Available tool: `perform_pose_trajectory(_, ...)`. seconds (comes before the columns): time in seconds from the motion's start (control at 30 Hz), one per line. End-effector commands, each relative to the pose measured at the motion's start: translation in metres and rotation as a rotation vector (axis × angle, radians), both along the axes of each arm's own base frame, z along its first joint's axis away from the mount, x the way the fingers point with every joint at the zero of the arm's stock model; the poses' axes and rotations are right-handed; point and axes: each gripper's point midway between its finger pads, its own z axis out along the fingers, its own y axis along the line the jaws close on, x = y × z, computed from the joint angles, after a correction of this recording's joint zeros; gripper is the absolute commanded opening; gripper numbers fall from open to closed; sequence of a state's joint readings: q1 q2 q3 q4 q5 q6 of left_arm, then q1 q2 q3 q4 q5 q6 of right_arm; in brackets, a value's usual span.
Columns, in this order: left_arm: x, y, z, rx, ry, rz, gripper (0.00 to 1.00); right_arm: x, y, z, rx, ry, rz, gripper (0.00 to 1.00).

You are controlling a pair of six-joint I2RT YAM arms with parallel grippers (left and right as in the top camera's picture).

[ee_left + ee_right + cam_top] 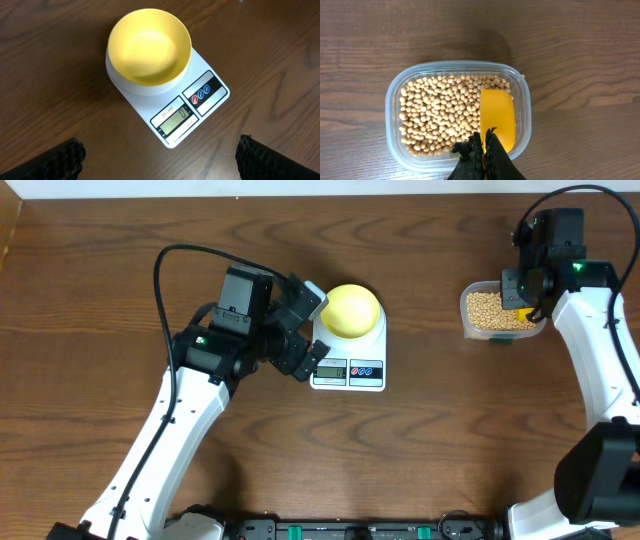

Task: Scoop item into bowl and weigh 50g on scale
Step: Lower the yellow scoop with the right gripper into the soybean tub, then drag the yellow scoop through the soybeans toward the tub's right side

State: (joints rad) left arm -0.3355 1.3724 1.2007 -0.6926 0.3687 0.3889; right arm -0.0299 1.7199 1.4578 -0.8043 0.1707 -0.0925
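The pale yellow-green bowl (351, 310) (149, 44) stands empty on the white scale (349, 368) (189, 111), whose display reads 0. My left gripper (305, 330) (160, 160) is open and empty just left of the scale, fingers apart over bare table. The tan beans (490, 310) (442, 112) fill a clear plastic tub (468, 320) (395, 95) at the back right. My right gripper (522, 285) (485, 150) is shut on the handle of a bright yellow scoop (497, 117), whose empty blade rests in the tub at its right side.
The brown wooden table (450, 450) spreads around both arms. The left arm's black cable (160, 270) loops over the table's left half. The table's far edge (300, 196) runs along the top.
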Motion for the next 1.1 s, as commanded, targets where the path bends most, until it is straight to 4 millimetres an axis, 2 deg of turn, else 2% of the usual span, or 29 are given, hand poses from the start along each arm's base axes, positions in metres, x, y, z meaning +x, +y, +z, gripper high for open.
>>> perform_pose_trajectory(0.0, -0.003, 0.0, 0.003, -0.017, 0.003, 0.005, 0.98, 0.004, -0.008, -0.001, -0.028, 0.007, -0.013, 0.01)
perform_pose_trajectory(0.2, -0.003, 0.0, 0.003, -0.017, 0.003, 0.005, 0.98, 0.005, -0.009, -0.012, -0.026, 0.033, -0.014, 0.01)
perform_pose_trajectory(0.43, -0.003, 0.0, 0.003, -0.017, 0.003, 0.005, 0.98, 0.005, -0.008, -0.015, -0.018, 0.038, -0.011, 0.01)
perform_pose_trajectory(0.8, -0.003, 0.0, 0.003, -0.017, 0.003, 0.005, 0.98, 0.006, 0.001, -0.027, 0.09, 0.056, 0.017, 0.01)
perform_pose_trajectory(1.07, -0.003, 0.0, 0.003, -0.017, 0.004, 0.005, 0.98, 0.006, 0.009, -0.046, 0.14, 0.1, 0.038, 0.01)
